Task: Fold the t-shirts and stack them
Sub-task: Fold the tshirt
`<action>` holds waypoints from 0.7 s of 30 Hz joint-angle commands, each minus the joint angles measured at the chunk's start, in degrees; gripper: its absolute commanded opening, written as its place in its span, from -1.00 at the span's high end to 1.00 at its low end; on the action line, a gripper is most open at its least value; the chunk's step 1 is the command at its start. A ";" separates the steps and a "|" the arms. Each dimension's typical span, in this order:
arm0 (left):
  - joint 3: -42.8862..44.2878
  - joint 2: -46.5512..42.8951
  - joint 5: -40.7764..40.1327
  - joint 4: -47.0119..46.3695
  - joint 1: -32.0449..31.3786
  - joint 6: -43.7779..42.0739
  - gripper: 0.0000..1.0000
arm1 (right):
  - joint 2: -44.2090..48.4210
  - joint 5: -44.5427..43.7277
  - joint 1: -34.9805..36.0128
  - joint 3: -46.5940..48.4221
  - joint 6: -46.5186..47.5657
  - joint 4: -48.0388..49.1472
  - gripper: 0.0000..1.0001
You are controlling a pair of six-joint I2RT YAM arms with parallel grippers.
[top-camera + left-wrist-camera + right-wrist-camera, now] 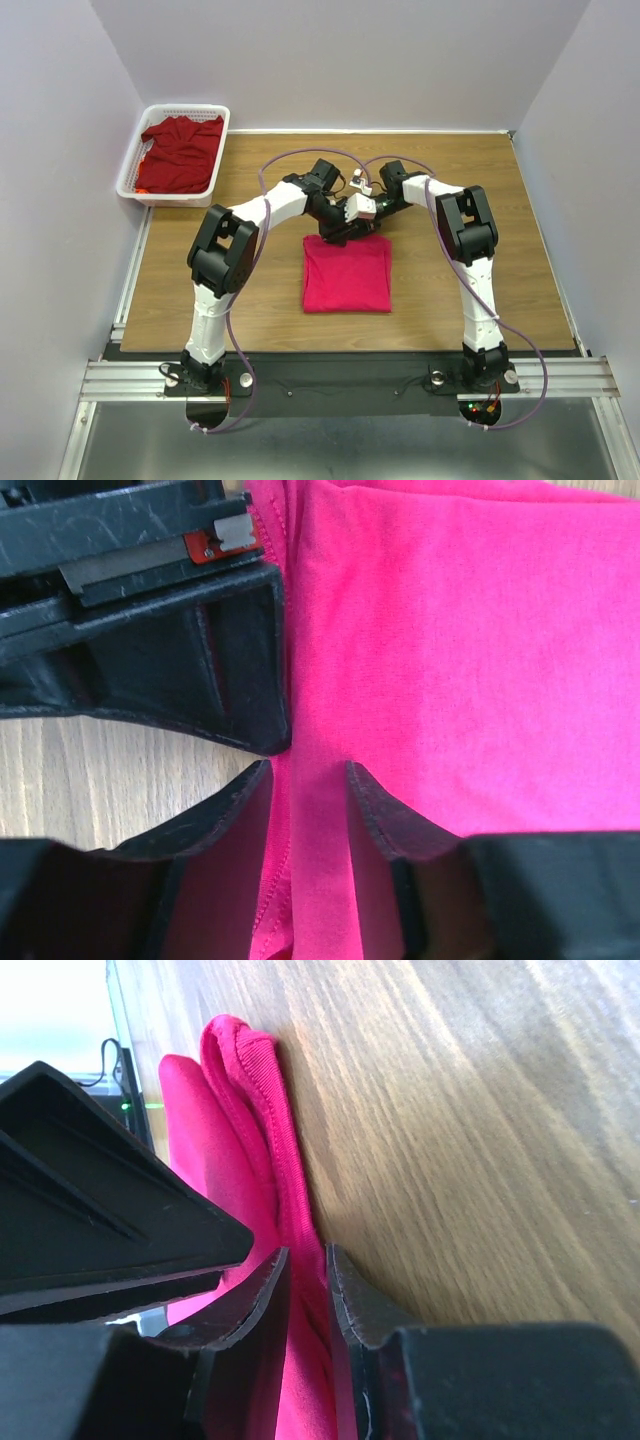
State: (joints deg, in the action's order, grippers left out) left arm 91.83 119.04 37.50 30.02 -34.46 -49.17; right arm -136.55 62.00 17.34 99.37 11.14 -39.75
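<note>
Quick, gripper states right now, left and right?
Left gripper: open, jaws astride the pink t-shirt edge, not clamped.
Right gripper: closed, pinching the pink t-shirt's edge.

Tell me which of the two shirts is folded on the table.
The bright pink shirt, a neat rectangle mid-table; the maroon shirt lies crumpled in the white basket.

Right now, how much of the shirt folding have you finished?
The pink shirt lies folded into a rectangle. The right pincer pinches its far edge, the left pincer straddles it open. The maroon shirt sits crumpled in the basket, not yet folded or stacked.
</note>
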 commanded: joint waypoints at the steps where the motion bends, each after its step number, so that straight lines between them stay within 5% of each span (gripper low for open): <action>1: 2.65 -0.31 0.39 1.09 -0.44 -0.14 0.04 | -1.17 -3.02 0.76 -1.90 2.49 0.28 0.45; 8: 2.83 1.63 -0.49 1.09 -0.79 -0.40 0.12 | -1.09 -3.20 0.67 -2.34 2.93 0.28 0.46; 11: 2.74 1.89 -0.76 1.36 -0.96 -0.49 0.30 | -1.09 -3.20 0.76 -2.25 3.01 0.28 0.46; 14: 2.83 0.85 -0.49 1.44 -1.05 -0.23 0.81 | -1.08 -3.37 0.76 -2.17 3.10 0.28 0.46; 16: 2.74 -0.12 -0.06 1.44 -1.05 -0.23 0.95 | -1.17 -3.64 0.76 -2.25 3.19 0.28 0.46; 21: 3.26 -3.81 0.82 1.44 -1.14 -0.31 1.00 | -1.44 -3.46 0.76 -2.43 3.37 0.28 0.47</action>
State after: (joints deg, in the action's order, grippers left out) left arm 92.64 120.95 36.32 31.00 -35.27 -49.06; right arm -136.55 62.78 17.34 98.45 12.21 -39.81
